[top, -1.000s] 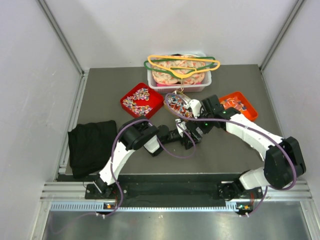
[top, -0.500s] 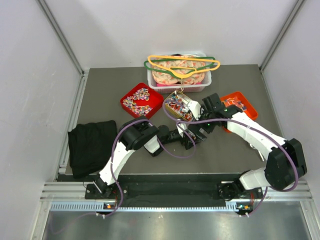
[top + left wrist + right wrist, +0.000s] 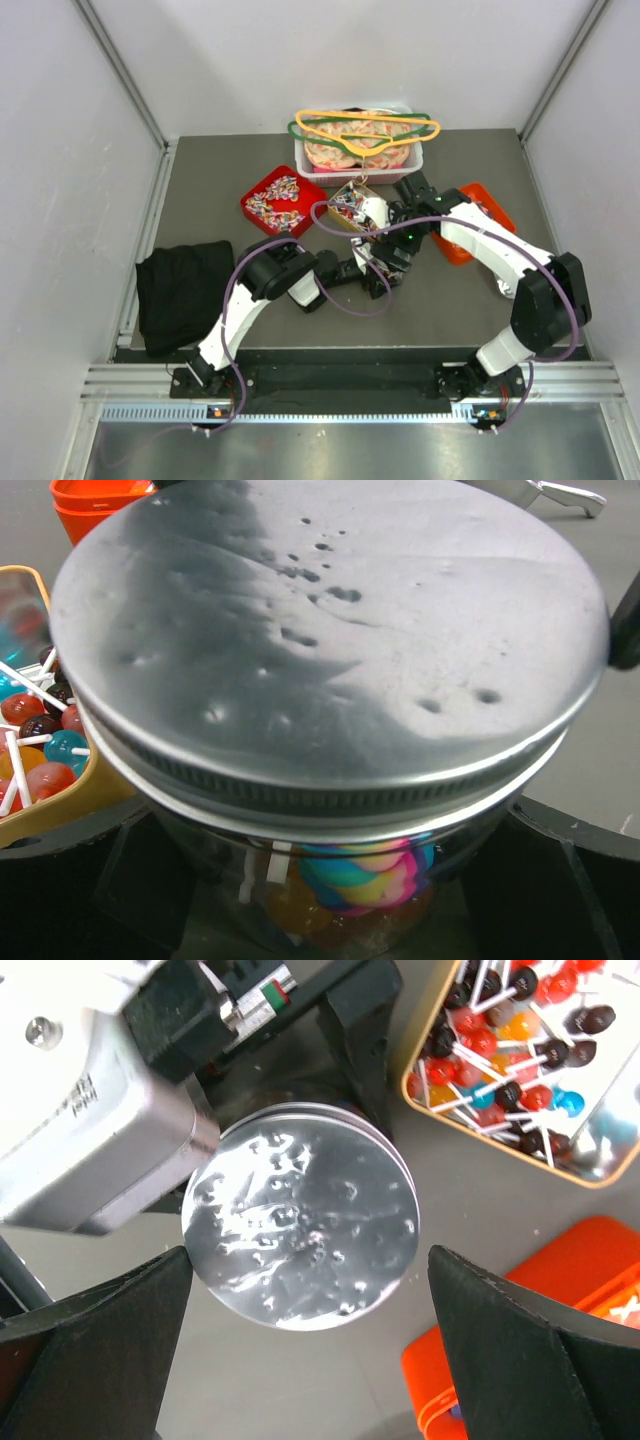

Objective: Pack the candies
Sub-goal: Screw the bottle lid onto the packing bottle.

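Right fingers [image 3: 90,1360] spread open, clear of the lid [image 3: 300,1230] rim; left fingers [image 3: 570,900] sit open around the jar [image 3: 340,895].

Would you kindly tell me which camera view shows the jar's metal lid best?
Right wrist: the whole round metal lid sits in frame, seen from above. Left wrist shows it closer, obliquely, far edge cropped. In the top external view the arms hide it.

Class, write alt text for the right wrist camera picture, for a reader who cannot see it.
A dimpled silver jar lid fills the centre, between the black fingers of the open right gripper. At upper right lie lollipops on white sticks; at lower right, an orange tray.
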Controlling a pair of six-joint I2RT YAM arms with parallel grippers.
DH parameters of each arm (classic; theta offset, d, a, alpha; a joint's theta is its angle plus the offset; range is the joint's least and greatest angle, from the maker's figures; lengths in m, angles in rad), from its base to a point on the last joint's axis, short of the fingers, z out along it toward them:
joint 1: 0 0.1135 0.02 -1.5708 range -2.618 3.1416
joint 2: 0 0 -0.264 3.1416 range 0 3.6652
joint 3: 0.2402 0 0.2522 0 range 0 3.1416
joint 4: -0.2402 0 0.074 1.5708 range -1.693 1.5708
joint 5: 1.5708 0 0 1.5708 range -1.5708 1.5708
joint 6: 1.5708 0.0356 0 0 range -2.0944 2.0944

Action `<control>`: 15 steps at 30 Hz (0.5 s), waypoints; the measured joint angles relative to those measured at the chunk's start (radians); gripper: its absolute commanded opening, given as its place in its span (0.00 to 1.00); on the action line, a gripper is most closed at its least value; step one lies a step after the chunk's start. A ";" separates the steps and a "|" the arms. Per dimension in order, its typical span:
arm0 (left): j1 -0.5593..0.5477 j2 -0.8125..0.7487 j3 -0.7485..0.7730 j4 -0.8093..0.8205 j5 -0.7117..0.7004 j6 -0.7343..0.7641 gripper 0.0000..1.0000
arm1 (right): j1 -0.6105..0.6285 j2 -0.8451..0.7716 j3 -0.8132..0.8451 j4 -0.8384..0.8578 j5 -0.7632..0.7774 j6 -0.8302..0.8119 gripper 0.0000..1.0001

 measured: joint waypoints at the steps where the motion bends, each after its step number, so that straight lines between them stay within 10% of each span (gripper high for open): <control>1: 0.000 0.000 0.000 0.000 0.000 0.000 0.98 | 0.000 0.010 0.008 -0.007 -0.006 -0.007 0.99; 15: 0.000 0.000 0.000 0.000 0.000 -0.002 0.98 | 0.001 0.024 0.019 -0.016 -0.017 0.004 0.71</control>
